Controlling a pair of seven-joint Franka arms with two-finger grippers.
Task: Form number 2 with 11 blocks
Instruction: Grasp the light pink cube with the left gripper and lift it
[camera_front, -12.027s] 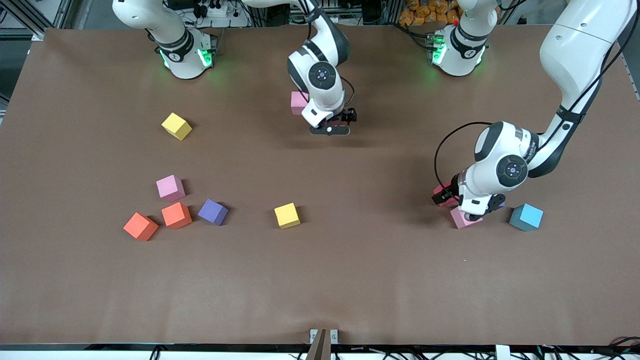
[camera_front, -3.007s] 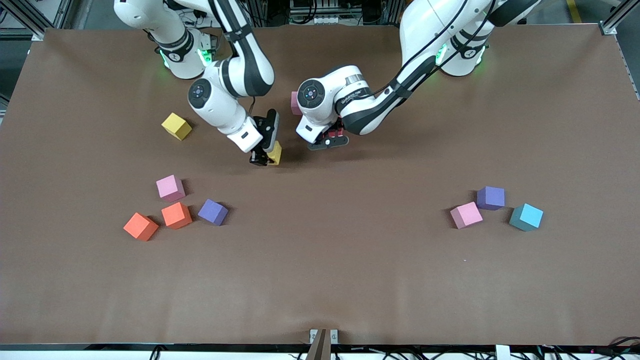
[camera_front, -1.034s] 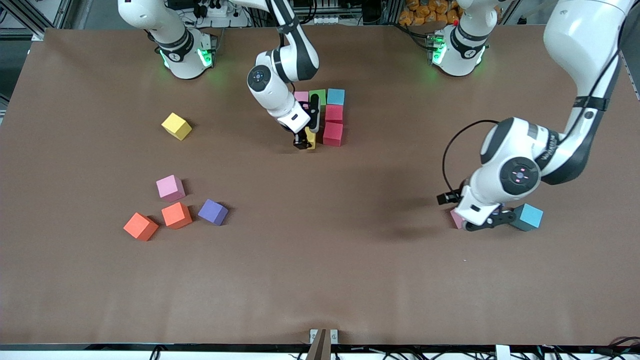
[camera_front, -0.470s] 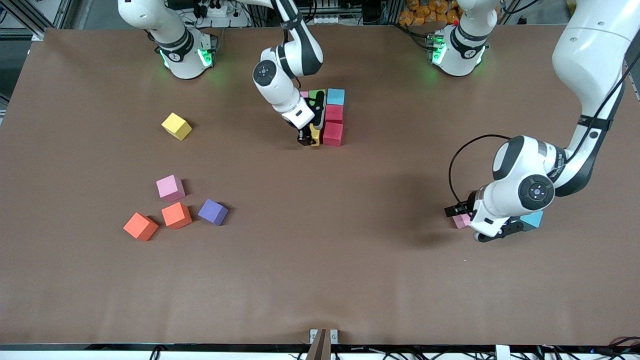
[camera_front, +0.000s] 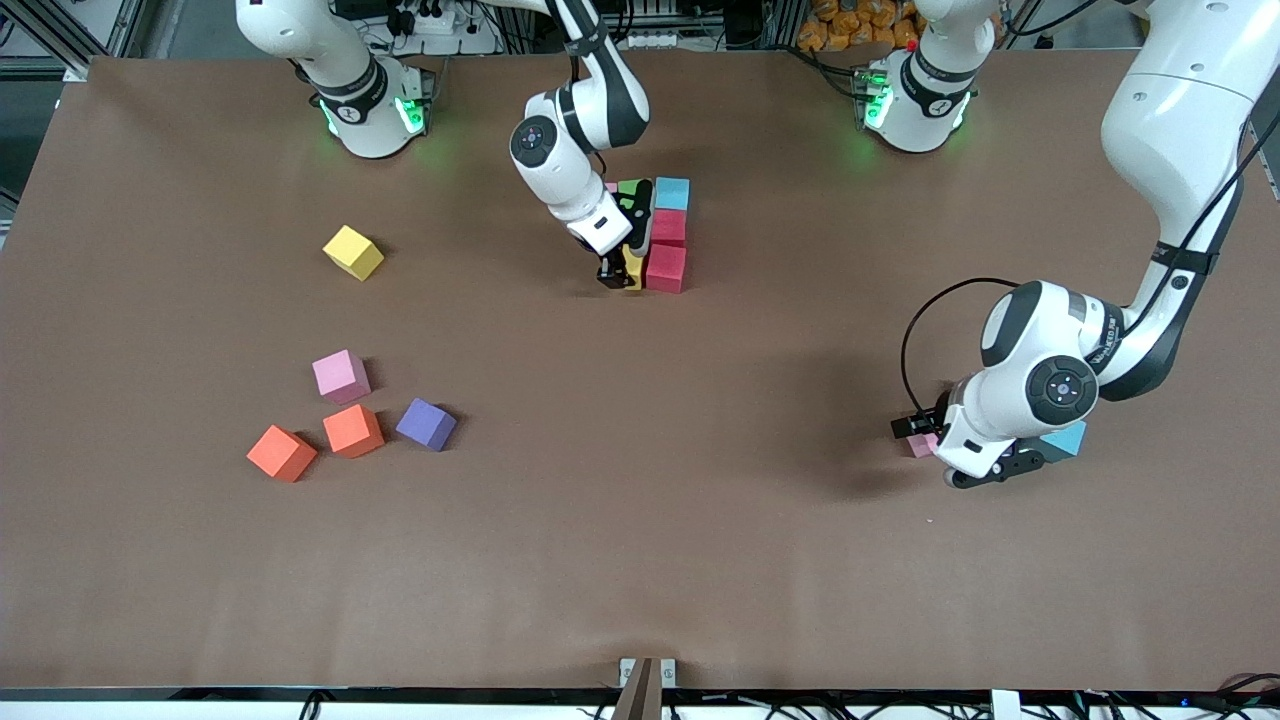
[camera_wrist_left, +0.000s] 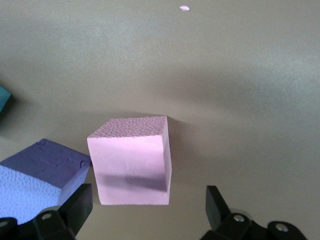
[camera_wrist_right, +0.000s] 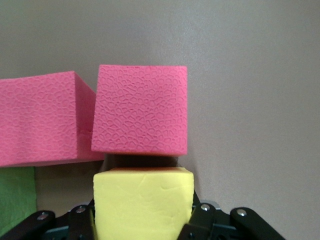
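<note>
The partly built number 2 is a cluster of blocks: a mostly hidden pink one (camera_front: 608, 187), green (camera_front: 632, 187), light blue (camera_front: 672, 192) and two red (camera_front: 668, 226) (camera_front: 666, 268). My right gripper (camera_front: 620, 274) is shut on a yellow block (camera_front: 633, 272) (camera_wrist_right: 143, 202), low beside the nearer red block (camera_wrist_right: 140, 110), with a thin dark gap between them. My left gripper (camera_front: 945, 450) (camera_wrist_left: 147, 209) hangs open over a pink block (camera_front: 920, 443) (camera_wrist_left: 132, 160), one finger on either side, not touching it. A purple block (camera_wrist_left: 40, 172) lies against that pink one.
A light blue block (camera_front: 1066, 438) sits just past the left hand. Toward the right arm's end lie a yellow block (camera_front: 353, 252), a pink one (camera_front: 341, 377), two orange (camera_front: 281, 453) (camera_front: 353, 430) and a purple one (camera_front: 426, 424).
The right gripper has carried the yellow block closer to the nearer red block. The left gripper has shifted and risen over the pink block, still open.
</note>
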